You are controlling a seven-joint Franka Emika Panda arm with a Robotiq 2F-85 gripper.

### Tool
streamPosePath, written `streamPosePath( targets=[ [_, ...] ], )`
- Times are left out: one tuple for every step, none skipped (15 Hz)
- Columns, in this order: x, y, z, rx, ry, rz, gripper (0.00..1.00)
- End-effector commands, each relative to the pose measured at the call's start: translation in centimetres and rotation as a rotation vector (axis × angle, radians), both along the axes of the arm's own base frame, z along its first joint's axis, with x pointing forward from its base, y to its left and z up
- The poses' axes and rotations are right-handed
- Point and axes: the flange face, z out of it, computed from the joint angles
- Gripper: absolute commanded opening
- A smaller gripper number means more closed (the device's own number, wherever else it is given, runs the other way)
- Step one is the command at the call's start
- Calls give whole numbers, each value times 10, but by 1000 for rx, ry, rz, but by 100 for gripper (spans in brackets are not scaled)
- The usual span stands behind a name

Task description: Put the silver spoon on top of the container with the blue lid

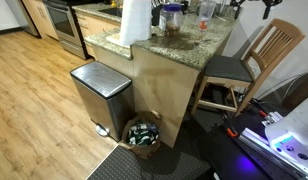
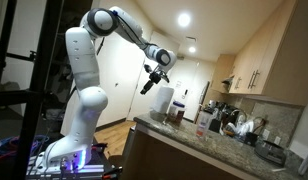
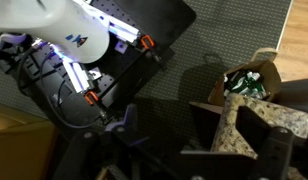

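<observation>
The container with the blue lid (image 1: 172, 15) stands on the granite counter (image 1: 184, 45), between the white paper towel roll (image 1: 137, 20) and a clear cup with red in it (image 1: 206, 12). It also shows in an exterior view (image 2: 177, 111). I cannot make out the silver spoon in any view. My gripper (image 2: 150, 84) hangs high in the air above the counter's near end, short of the paper towel roll (image 2: 164, 100). In the wrist view the dark fingers (image 3: 199, 150) stand apart with nothing between them, above the counter's corner.
A steel trash can (image 1: 101, 95) and a paper bag of cans (image 1: 144, 133) stand on the floor by the counter. A wooden chair (image 1: 249, 60) is at its side. More kitchen items crowd the counter's far end (image 2: 244, 130). The robot's base (image 3: 74, 45) is below.
</observation>
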Motion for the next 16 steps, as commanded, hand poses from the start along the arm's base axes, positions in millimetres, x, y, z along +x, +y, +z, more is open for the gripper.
streamPosePath(
  targets=[
    [28, -23, -29, 14, -16, -204, 100],
    [32, -32, -36, 7, -14, -258, 100],
    [28, -11, -26, -12, -10, -161, 100],
    [31, -16, -31, -12, -2, -177, 100],
    [31, -18, -32, -10, 1, -178, 100],
    [31, -16, -31, -10, -2, -175, 100],
    [30, -13, -30, -12, -6, -168, 100],
    [34, -11, -33, -54, -19, -215, 100],
    [44, -16, -36, -32, -42, -294, 100],
    [46, -18, -33, -31, -71, -358, 100],
    [53, -20, -32, -29, -97, -410, 100],
    [57, -22, -32, -34, -128, -461, 100],
    [60, -23, -31, -52, -155, -513, 100],
    [63, -25, -31, -70, -182, -565, 100],
    [66, -26, -31, -92, -197, -603, 100],
    [67, -28, -31, -123, -213, -640, 100]
  ],
)
